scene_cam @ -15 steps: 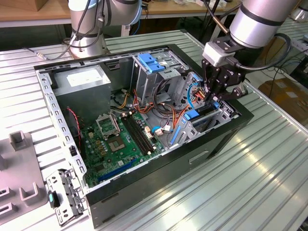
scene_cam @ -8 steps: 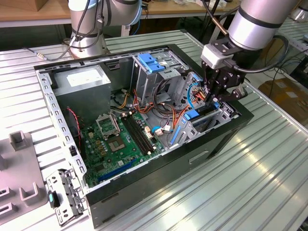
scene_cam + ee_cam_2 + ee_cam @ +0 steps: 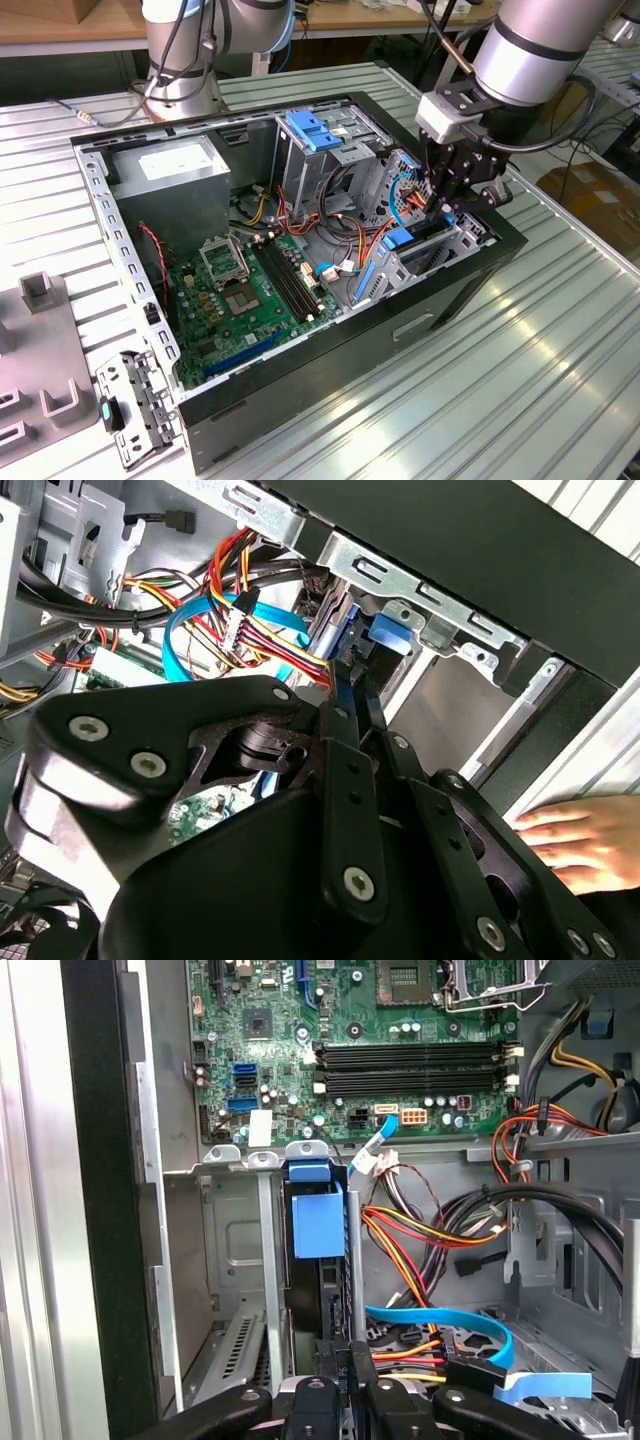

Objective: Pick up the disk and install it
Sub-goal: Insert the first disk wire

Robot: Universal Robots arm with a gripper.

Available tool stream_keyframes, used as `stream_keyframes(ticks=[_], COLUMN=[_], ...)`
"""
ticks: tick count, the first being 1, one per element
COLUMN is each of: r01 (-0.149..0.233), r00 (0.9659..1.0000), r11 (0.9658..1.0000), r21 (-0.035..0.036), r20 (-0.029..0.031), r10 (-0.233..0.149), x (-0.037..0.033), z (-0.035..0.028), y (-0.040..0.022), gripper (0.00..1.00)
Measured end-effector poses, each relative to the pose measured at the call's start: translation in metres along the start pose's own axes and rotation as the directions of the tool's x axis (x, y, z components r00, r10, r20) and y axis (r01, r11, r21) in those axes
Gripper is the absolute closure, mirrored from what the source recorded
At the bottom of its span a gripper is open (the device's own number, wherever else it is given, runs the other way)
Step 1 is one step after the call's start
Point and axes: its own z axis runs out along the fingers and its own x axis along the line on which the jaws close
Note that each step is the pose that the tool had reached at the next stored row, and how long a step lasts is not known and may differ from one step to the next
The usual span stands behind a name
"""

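Here an open desktop PC case (image 3: 330,360) lies on its side on a slatted metal table (image 3: 520,400), motherboard (image 3: 250,290) facing up. Power supply box (image 3: 170,175) sits at the case's 10 o'clock in the exterior view, blue-latched drive cage (image 3: 320,135) at 12, lower drive bay (image 3: 420,250) at 3. Arm comes down at 3 o'clock; gripper (image 3: 447,195) is right over that bay.

The disk (image 3: 318,1250) stands on edge inside the bay slot, blue rail tab up, partly seated between the metal bay walls. Long axis runs down into the slot, in line with the gripper's approach. In the first wrist view the disk lies straight ahead of the fingertips, at 12 o'clock from them.

Gripper looks clenched on the disk's near edge: fingers (image 3: 360,1380) pinch the thin blue-railed edge, which also shows in the second wrist view (image 3: 350,680).

SATA and power cables (image 3: 430,1235) bunch just beside the slot. A person's hand (image 3: 580,840) rests on the table outside the case.
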Motion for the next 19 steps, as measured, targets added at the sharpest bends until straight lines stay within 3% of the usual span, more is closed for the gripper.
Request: stream_keyframes(ticks=[19], r01=[0.002], r00=[1.0], r11=[1.0], r21=[-0.0006], r20=[0.0], r10=[-0.002], x=[0.0003], z=[0.0072], y=[0.0016], gripper=[0.83])
